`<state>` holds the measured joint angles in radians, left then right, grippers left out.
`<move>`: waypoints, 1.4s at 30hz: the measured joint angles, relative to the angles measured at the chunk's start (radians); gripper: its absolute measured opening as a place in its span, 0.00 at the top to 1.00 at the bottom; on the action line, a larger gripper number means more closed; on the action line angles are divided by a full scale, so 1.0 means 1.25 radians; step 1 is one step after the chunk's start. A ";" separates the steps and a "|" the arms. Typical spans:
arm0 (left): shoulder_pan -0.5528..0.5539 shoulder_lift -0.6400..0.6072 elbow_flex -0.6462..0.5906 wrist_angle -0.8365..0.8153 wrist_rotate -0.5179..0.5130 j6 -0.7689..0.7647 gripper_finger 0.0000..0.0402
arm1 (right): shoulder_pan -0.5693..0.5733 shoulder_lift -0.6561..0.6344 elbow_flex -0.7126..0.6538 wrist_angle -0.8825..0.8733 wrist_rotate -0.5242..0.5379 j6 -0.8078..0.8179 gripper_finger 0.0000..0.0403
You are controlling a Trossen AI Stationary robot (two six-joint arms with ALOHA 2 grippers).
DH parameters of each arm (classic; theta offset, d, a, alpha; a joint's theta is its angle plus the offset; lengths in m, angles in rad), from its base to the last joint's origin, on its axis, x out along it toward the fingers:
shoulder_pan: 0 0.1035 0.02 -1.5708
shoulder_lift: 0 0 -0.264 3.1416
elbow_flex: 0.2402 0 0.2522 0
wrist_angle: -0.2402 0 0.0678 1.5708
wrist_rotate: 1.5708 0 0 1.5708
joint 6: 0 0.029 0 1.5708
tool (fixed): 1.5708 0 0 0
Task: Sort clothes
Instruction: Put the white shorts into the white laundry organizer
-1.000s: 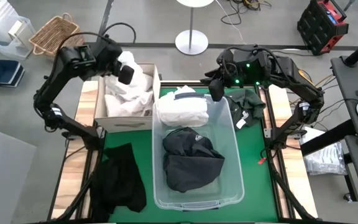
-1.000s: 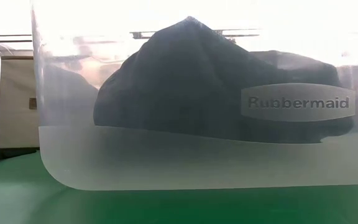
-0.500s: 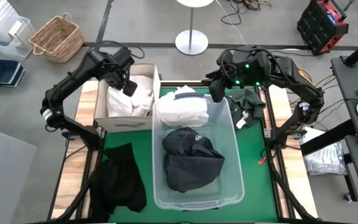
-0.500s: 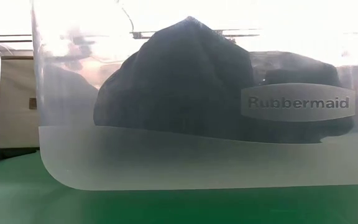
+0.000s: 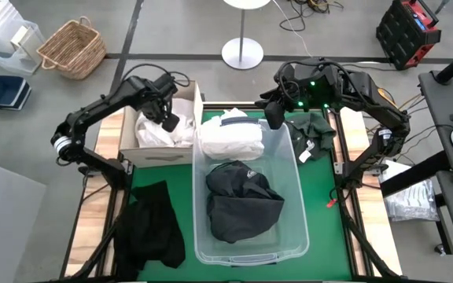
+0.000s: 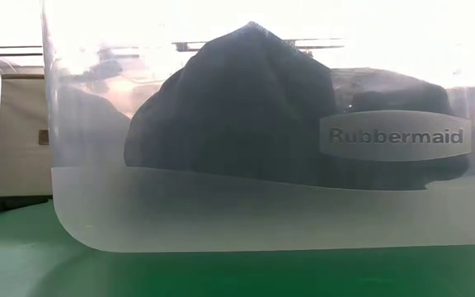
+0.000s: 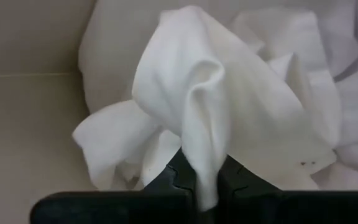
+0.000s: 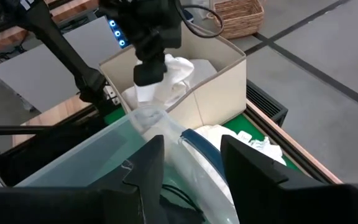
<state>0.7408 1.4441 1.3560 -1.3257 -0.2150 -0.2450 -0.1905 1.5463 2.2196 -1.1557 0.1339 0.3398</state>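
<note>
Clear plastic tub [image 5: 299, 196] mid green mat [image 5: 325, 196], "Rubbermaid" on its wall. Beige cardboard box [image 5: 161, 153] touching its left side. Off-table floor: wicker basket [image 5: 73, 49], white round stand base [image 5: 242, 53], red-black case [image 5: 409, 30].

Clear plastic tub [image 6: 81, 206] fills nearly the whole frame, sitting on green tabletop [image 6: 23, 264]. Raised "Rubbermaid" label [image 6: 395, 136] on its near wall, right side. Inside, seen thru the cloudy wall: dark garment [image 6: 237, 107] heaped to a peak near center, sloping down both ways, w/ a lower dark lump to the right behind the label. Beige cardboard box [image 6: 25, 136] stands left of tub, farther back. Bright washed-out bkgd above
</note>
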 joint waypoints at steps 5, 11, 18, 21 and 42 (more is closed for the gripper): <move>0.007 0.000 -0.057 0.077 0.045 0.010 1.00 | 0.000 0.000 0.000 0.000 0.000 0.000 0.62; 0.024 0.000 -0.135 0.127 0.075 0.010 1.00 | 0.000 0.000 0.000 0.000 0.001 0.001 0.61; 0.028 0.000 -0.236 0.220 0.089 0.002 1.00 | 0.000 0.000 0.000 0.000 0.020 0.001 0.64; 0.029 0.000 -0.272 0.249 0.107 0.000 1.00 | 0.000 0.000 0.000 0.000 0.019 0.004 0.64; 0.029 0.000 -0.262 0.243 0.104 -0.014 0.90 | 0.000 0.000 0.000 0.000 0.021 0.008 0.60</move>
<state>0.7769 1.4441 1.0286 -1.0218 -0.0845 -0.2626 -0.1904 1.5463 2.2196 -1.1557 0.1596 0.3492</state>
